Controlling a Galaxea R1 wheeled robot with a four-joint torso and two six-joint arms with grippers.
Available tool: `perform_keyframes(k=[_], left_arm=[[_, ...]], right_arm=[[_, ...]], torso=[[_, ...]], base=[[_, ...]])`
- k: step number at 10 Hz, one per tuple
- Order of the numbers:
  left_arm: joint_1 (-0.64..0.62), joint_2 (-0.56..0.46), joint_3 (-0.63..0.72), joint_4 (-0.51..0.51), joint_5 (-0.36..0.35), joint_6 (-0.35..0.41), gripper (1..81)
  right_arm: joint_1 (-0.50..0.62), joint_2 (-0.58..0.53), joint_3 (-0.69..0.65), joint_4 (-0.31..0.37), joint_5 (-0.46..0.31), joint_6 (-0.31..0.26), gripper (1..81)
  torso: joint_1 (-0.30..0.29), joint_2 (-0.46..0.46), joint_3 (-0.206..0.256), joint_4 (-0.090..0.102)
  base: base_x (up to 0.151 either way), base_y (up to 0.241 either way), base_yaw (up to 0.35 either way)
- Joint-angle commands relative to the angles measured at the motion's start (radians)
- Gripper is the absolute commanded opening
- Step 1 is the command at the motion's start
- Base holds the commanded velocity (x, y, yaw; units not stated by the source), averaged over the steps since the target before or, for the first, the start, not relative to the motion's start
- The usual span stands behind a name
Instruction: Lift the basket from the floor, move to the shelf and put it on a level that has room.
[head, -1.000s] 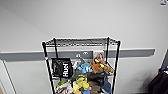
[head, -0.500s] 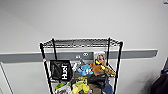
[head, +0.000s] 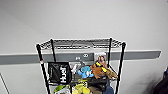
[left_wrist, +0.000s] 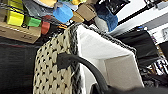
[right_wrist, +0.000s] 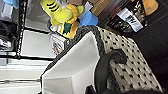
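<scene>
The black wire rack (head: 81, 65) stood against a pale wall, its top tier (head: 80, 43) bare, plush toys (head: 96, 70) below. Both wrist views showed the checkered basket (left_wrist: 53, 75), white-lined, raised just beside the toy-filled tiers, a dark loop handle (right_wrist: 107, 65) at each end. Each pincer gripped one of those handles.

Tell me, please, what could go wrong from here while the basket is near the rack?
1. The basket hangs close beside the shelf, whose lower tier is crowded with toys; its rim could catch a toy or a wire edge.
2. The top tier looks bare but sits above those toys, so the basket may strike its edge if raised too little.
</scene>
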Motion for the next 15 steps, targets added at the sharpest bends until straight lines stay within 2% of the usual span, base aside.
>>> perform_keyframes(k=[1, 12, 15], left_arm=[[-0.114, -0.033, 0.052, 0.018, 0.019, 0.009, 1.0], [-0.114, -0.034, 0.053, 0.018, 0.019, 0.009, 1.0], [-0.114, -0.034, 0.052, 0.018, 0.019, 0.009, 1.0]], right_arm=[[0.110, -0.030, 0.062, -0.035, -0.027, 0.004, 1.0], [0.110, -0.031, 0.068, -0.033, -0.027, 0.004, 1.0], [0.110, -0.031, 0.071, -0.035, -0.027, 0.004, 1.0]], torso=[[0.000, 0.000, 0.000, 0.000], [0.000, 0.000, 0.000, 0.000], [0.000, 0.000, 0.000, 0.000]], base=[[0.097, 0.000, 0.000], [0.090, 0.000, 0.000], [0.022, 0.000, 0.000]])
